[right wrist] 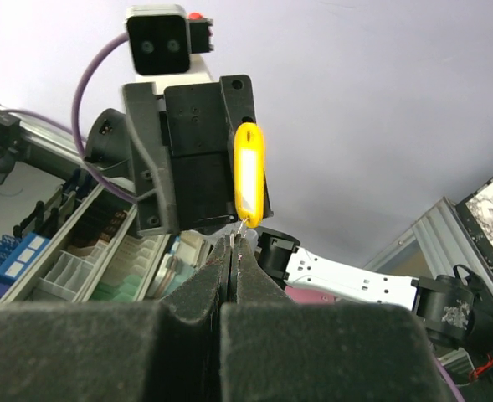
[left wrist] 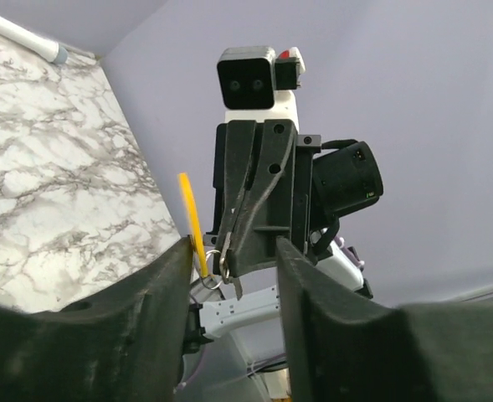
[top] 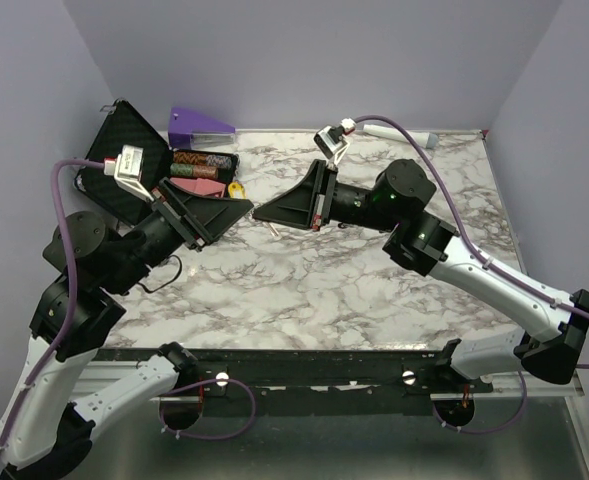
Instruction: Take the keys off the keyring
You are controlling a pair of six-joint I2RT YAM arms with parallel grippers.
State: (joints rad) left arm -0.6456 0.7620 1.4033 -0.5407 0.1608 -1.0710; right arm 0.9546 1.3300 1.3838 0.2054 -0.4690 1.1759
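The keys are a small bunch with a yellow tag (right wrist: 249, 172), a thin wire ring (left wrist: 213, 278) and a flat metal key (left wrist: 227, 266). My right gripper (right wrist: 233, 244) is shut on the metal key, and the tag sticks out past its tips. It holds the bunch above the table, at centre left in the top view (top: 263, 212). My left gripper (left wrist: 233, 251) is open, tip to tip with the right one. The tag (left wrist: 191, 213) lies against the left gripper's left finger (left wrist: 158, 301). In the top view the left gripper (top: 242, 207) sits just under the yellow tag (top: 236, 188).
An open black case (top: 124, 150) with several items stands at the back left, with a purple wedge (top: 199, 125) behind it. A white cylinder with a grey tip (top: 399, 131) lies along the back edge. The small thin piece (top: 274, 230) at the front side of the right gripper's tips is the metal key.
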